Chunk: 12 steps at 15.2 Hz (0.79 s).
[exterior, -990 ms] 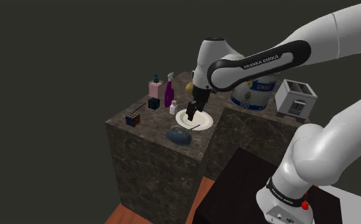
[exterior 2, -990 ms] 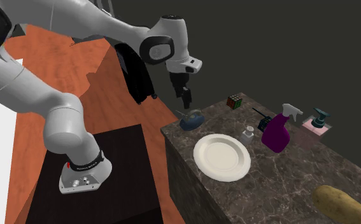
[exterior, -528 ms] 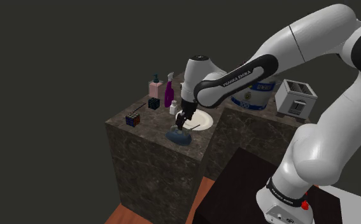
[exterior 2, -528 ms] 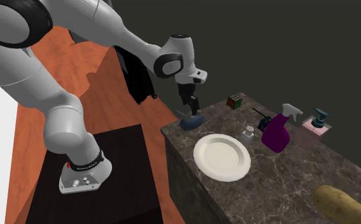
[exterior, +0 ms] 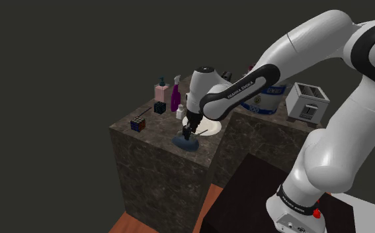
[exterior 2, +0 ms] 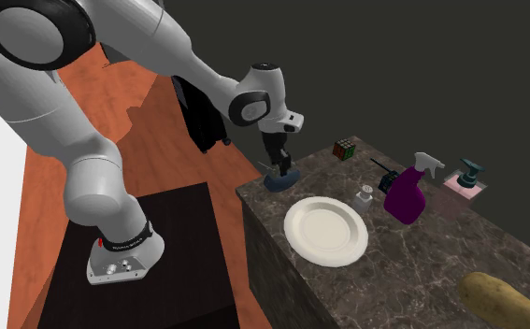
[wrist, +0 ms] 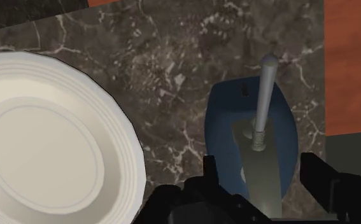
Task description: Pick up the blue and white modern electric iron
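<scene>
Approach looks done and the grasp not yet made: my tool (wrist: 260, 167) hangs low over the blue, teardrop-shaped iron (wrist: 226, 127) with its grey centre panel and slim grey handle, fingers spread either side of its body. The iron lies at a corner of the dark, white-veined marble tabletop (wrist: 172, 76), just beside a round white plate (wrist: 118, 121) with a ridged rim; closing and lifting remain.

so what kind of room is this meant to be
Likely a kitchen: a dark marbled counter holding a white plate and a purple spray bottle, with a toaster nearby.
</scene>
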Each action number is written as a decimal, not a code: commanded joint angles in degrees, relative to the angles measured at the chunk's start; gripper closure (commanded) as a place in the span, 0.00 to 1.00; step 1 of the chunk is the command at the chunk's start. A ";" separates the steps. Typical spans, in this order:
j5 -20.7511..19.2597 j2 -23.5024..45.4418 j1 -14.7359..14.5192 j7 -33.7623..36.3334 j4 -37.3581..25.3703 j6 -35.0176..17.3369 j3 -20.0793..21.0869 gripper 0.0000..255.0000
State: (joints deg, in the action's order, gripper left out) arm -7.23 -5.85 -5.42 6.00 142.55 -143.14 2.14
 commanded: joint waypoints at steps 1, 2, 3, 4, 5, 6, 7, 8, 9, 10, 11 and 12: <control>-0.02 0.06 0.01 0.02 0.06 -0.15 0.00 1.00; -0.02 0.05 0.01 0.02 0.08 -0.15 0.00 1.00; -0.02 0.04 0.01 0.02 0.08 -0.15 0.00 1.00; -0.02 0.04 0.01 0.01 0.08 -0.14 0.00 1.00; -0.02 0.05 0.01 0.01 0.06 -0.13 0.00 1.00; -0.02 0.04 0.01 0.01 0.06 -0.13 0.00 1.00; -0.02 0.06 0.00 0.02 0.05 -0.13 0.00 1.00; -0.03 0.06 0.00 0.04 0.05 -0.14 0.01 1.00; -0.04 0.13 0.02 0.03 0.07 -0.21 0.00 1.00; 0.14 -0.46 -0.02 -0.14 -0.19 0.62 -0.01 1.00; 0.29 -1.02 -0.05 -0.30 -0.47 1.46 -0.01 1.00; 0.44 -1.58 -0.09 -0.45 -0.75 2.29 -0.02 1.00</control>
State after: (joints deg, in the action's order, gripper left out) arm -6.94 -6.93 -5.50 5.75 142.10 -141.62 2.16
